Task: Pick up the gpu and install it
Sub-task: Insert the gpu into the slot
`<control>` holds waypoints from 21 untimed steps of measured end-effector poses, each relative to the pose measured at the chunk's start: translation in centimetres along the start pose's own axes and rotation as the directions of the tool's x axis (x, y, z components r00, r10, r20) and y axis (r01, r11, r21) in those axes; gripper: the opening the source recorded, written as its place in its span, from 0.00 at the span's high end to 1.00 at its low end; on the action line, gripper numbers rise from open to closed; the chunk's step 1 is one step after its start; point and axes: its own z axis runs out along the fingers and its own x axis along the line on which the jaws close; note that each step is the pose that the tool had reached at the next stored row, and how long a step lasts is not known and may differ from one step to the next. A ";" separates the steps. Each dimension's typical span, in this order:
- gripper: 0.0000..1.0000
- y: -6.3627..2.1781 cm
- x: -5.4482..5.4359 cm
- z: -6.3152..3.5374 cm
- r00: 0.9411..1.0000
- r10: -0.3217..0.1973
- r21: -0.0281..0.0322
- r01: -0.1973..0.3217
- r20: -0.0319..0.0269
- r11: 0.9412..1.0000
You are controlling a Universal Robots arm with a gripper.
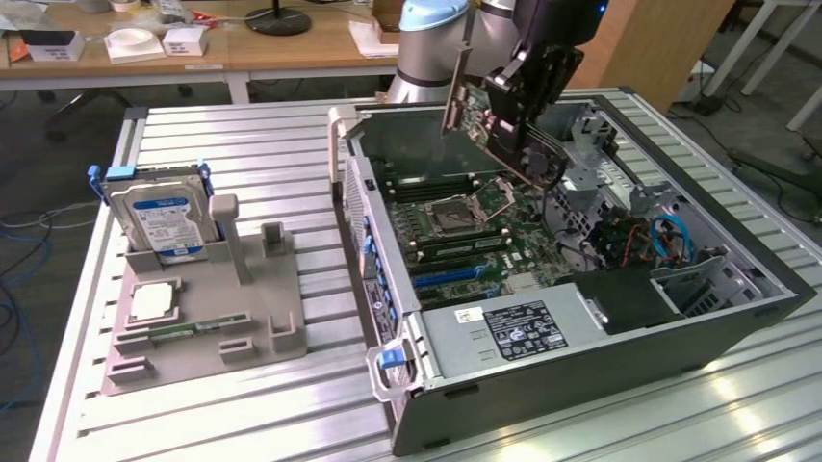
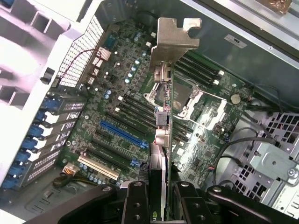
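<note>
– Carrying it in? The near blue slot (image 1: 449, 274) looks bare.
– Yes. Farther back the gripper (image 2: 161, 207) is clamped on the gpu (image 1: 473, 108), hung above the motherboard (image 1: 514, 241). Next, I'd say, it needs its edge lined over a slot.

Green gpu (image 1: 478, 111) with silver bracket (image 2: 175, 35); black hand (image 2: 163, 207); green motherboard (image 2: 117, 105) bearing 1 blue slot (image 2: 122, 133); silver hard drive (image 1: 154, 191), blue-white label (image 1: 167, 231); grey tray (image 1: 250, 322); ribbed silver worktop (image 1: 257, 144).
</note>
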 end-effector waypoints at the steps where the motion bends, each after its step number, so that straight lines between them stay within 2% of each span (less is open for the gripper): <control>1: 0.73 0.00 0.0 0.00 1.000 -0.009 0.000 0.009 0.000 1.000; 11: 0.73 -0.03 0.0 0.00 0.996 -0.087 -0.002 0.087 -0.001 0.996; 21: 0.73 -0.04 0.0 0.00 0.987 -0.163 -0.003 0.163 -0.001 0.987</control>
